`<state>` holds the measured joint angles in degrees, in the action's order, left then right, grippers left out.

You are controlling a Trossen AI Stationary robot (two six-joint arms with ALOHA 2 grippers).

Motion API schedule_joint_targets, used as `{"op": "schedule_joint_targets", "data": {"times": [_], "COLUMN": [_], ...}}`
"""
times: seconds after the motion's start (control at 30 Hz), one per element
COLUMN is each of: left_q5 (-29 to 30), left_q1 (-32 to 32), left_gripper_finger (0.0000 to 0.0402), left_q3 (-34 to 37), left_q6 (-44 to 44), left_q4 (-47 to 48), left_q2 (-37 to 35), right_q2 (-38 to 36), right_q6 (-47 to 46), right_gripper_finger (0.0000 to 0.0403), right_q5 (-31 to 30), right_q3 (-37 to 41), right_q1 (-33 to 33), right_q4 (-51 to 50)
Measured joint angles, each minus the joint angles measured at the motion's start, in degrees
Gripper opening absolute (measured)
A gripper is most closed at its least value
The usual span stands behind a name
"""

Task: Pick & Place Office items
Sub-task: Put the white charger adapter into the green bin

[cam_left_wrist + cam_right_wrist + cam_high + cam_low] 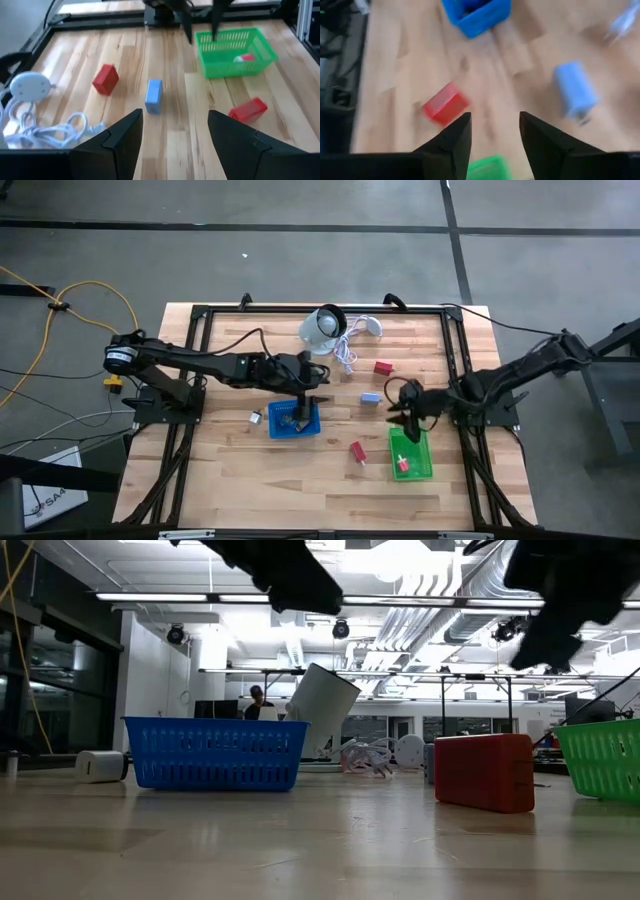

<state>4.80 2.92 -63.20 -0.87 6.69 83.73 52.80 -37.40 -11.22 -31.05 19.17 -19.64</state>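
My left gripper [303, 410] hangs open over the blue mesh basket [295, 423], which holds dark pieces. My right gripper [408, 422] is open above the far end of the green mesh basket [411, 455], which has a red and white piece at its near end. On the bare table lie a red block [357, 451], a pale blue block [370, 397], another red block [383, 367] and a white plug adapter. In the left wrist view, past my left gripper [175, 135], the pale blue block [154, 95] lies ahead. My right gripper [495, 132] looks down on a red block [445, 104].
A white round device [322, 325] with a coiled white cable [347, 352] sits near the far edge. A black frame [300, 310] runs around the table. In the low view, the blue basket [215, 752], a red block [485, 772] and the green basket [605, 758] stand in a row.
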Motion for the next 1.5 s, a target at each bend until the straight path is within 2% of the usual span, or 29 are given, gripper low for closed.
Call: {"op": "schedule_joint_targets", "data": {"times": [0.2,0.4,0.63,1.13,1.5], "left_q5": [0.0,0.0,0.0,0.0,0.0], "left_q1": [0.0,0.0,0.0,0.0,0.0], "left_gripper_finger": [0.0217,0.0216,0.0216,0.0216,0.0216], "left_q3": [0.0,0.0,0.0,0.0,0.0], "left_q6": [3.6,5.7,5.7,5.7,12.4], "left_q4": [6.3,12.3,12.4,12.9,20.4], "left_q2": [-1.6,-3.3,-3.5,-3.5,-3.4], "right_q2": [0.0,0.0,0.0,0.0,0.0], "right_q6": [11.3,17.9,18.1,18.0,18.0], "right_gripper_finger": [0.0152,0.0152,0.0152,0.0152,0.0152], "right_q5": [-0.8,-0.7,-0.6,-0.6,-0.6], "right_q3": [0.0,0.0,0.0,0.0,0.0], "right_q1": [-7.2,-11.9,-14.1,-14.0,-14.0], "right_q4": [4.8,9.5,10.8,10.9,10.9]}}
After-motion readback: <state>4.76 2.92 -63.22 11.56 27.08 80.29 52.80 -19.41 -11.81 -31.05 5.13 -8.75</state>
